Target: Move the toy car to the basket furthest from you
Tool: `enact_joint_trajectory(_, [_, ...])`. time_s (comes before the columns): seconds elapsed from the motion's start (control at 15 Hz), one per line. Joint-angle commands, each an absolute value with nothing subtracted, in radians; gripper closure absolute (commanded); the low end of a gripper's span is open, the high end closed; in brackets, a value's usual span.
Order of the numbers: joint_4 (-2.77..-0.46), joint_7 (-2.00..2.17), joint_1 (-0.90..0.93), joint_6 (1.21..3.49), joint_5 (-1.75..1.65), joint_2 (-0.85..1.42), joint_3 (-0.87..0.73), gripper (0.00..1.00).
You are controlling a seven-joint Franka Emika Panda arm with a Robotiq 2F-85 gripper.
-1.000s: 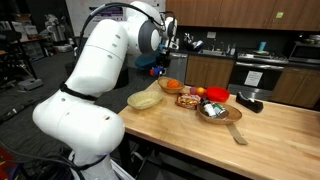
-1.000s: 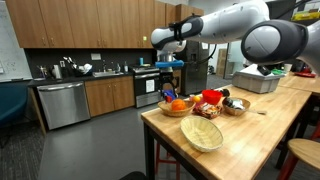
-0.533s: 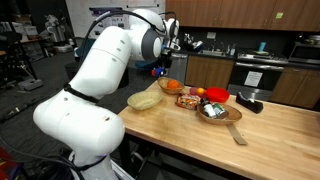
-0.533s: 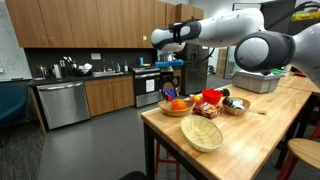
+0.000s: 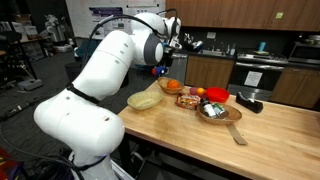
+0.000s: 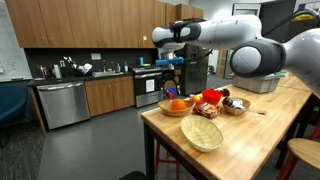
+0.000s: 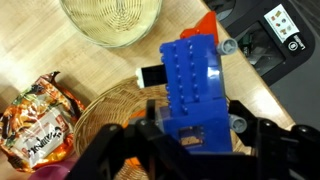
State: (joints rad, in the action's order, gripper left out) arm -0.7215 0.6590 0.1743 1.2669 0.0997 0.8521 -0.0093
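Toy car (image 7: 195, 92) above basket (image 7: 108, 97) rim

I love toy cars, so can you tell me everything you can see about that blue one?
The toy car is bright blue and plastic-looking, with a studded top like building bricks, grey wheels, a black side part and an orange end piece. The gripper clamps its sides, holding it in the air over a wicker basket.

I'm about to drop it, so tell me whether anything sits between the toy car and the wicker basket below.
Nothing visible hangs between them: the gripper holds the toy car in open air above the wicker basket. An orange fruit lies in that basket, so the car may land against it.
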Motion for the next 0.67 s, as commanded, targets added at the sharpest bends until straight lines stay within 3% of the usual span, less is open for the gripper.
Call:
enact_joint_trajectory(0.0, [-0.62, 0.679, 0.172, 1.226, 0.096, 0.894, -0.013, 0.53])
enact_joint_trajectory(0.6, [-0.524, 0.565, 0.227, 1.332, 0.042, 0.882, -0.015, 0.53])
